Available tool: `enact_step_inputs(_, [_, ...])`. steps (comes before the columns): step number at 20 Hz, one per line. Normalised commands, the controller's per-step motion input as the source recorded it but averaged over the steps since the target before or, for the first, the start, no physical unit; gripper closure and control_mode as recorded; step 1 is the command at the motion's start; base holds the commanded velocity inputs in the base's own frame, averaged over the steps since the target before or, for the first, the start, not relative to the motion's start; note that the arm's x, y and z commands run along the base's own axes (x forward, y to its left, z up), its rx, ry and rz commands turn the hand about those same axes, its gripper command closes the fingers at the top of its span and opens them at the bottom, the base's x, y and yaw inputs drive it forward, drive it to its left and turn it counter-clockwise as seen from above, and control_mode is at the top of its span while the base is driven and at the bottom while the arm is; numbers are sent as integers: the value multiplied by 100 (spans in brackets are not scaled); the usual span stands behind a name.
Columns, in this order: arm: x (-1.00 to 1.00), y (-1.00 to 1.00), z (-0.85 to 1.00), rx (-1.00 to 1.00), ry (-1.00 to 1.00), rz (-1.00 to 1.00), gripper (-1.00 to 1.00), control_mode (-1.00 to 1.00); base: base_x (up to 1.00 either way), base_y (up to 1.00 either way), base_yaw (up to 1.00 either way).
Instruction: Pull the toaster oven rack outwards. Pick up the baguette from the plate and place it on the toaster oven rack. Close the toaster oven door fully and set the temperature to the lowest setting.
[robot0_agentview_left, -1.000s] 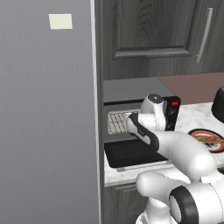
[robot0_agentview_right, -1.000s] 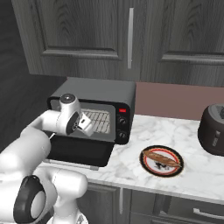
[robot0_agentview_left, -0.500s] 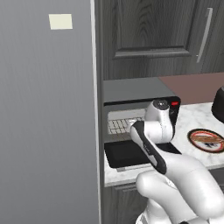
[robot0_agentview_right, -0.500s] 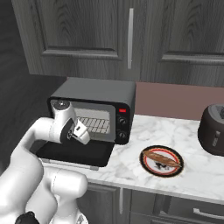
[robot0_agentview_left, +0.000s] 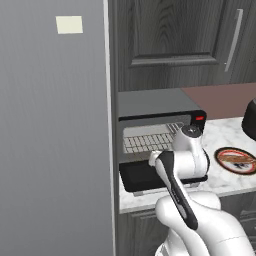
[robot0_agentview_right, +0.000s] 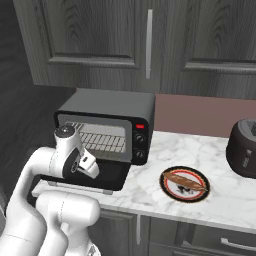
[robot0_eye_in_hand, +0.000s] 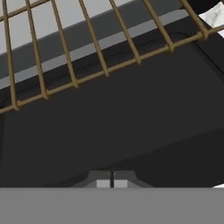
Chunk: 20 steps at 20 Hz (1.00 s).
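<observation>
Toaster oven rack (robot0_eye_in_hand: 100, 48) is pulled out, above the lowered toaster oven door (robot0_eye_in_hand: 113, 127).
Your gripper (robot0_eye_in_hand: 111, 183) fingers are pressed together, empty; open them, then go to the baguette on the plate.

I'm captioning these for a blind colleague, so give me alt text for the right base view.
A black toaster oven stands on a marble counter with its door folded down and the wire rack showing inside. The white robot arm's hand hangs over the open door. To the right, a baguette lies on a red-rimmed plate.

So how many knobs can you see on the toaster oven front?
2, stacked on the toaster oven's right panel below the red light: upper knob, lower knob. None seem hidden.
</observation>
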Motion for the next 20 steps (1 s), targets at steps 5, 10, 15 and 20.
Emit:
enact_step_inputs(5, [-7,-1,48,-1,3,11,100,-100,0,0,0])
enact_step_inputs(10, [-32,0,80,0,-1,3,100,-100,0,0,0])
enact_step_inputs(15, [-71,0,61,0,-3,0,-100,-100,0,0,0])
enact_step_inputs(20, [-57,-66,8,1,0,-16,-100,-100,0,0,0])
